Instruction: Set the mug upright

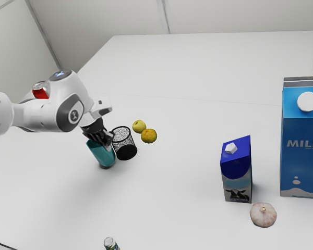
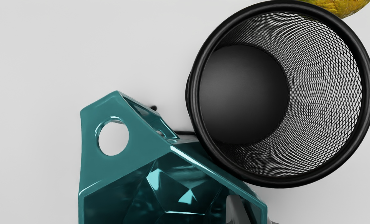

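Arm (image 1: 52,112) pose: we enter from the exterior view's left, with the forearm roughly level and the wrist bent downward. Our gripper (image 1: 105,140) points down at a slant, its tips angled toward the exterior view's right, low over the table (image 1: 198,73).

Gripper state: we have the two fingers close together, pinching the wall of the teal mug (image 1: 101,153) between them. One finger (image 2: 234,210) reaches inside the mug's opening; the other is outside the same wall, with only a small part of it visible in the wrist view.

Mug position: we locate the mug directly at and below our fingertips. It is tilted, not upright: the rim lies up by the gripper on the exterior view's left, and the base slopes down and away toward the exterior view's right. We cannot tell whether the base bears on the table. The open mouth faces our wrist camera. The handle (image 2: 90,137), pierced by a round hole, projects from the mug, apart from our fingers.

Adjacent items: the black mesh cup (image 1: 124,143) stands just beside our gripper and the mug; we cannot confirm contact. Past the cup from our gripper lie a yellow-green fruit (image 1: 139,126) and an orange-yellow fruit (image 1: 148,136).
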### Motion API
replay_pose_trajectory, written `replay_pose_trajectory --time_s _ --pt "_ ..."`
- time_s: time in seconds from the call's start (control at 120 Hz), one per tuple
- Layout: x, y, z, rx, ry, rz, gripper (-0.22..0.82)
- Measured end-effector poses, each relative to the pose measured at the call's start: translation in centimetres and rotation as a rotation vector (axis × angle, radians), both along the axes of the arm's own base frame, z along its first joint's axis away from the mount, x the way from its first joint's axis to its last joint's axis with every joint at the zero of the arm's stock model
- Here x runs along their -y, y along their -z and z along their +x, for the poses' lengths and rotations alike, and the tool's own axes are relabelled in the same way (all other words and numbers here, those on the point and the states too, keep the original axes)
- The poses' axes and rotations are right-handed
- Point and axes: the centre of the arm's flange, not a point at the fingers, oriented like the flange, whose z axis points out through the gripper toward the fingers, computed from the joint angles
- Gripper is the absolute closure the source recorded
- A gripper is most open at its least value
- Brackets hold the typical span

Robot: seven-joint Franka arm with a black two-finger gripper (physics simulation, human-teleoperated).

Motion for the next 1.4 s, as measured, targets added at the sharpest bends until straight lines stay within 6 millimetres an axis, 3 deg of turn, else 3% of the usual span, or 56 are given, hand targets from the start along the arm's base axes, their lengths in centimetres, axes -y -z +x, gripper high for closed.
replay_pose_trajectory --time_s 0.167,0.417,0.558,0.692,0.8,0.992,1.208,1.4 --pt "0.0 0.1 0.0 0.004 -0.023 -0.003 0.77" --pt "-0.2 0.1 0.1 0.006 -0.048 -0.008 0.61" --pt "-0.4 0.0 0.1 0.009 -0.058 -0.009 0.48" --pt "-0.6 -0.5 0.2 0.016 -0.066 -0.009 0.27" --pt "-0.8 -1.3 0.2 0.029 -0.072 -0.009 0.16" --pt "-0.6 -6.1 0.8 0.089 -0.07 -0.006 0.07" --pt "0.9 -16.1 6.3 0.111 -0.031 -0.02 0.02" --pt "2.6 -20.4 7.9 0.006 0.011 -0.003 0.01"
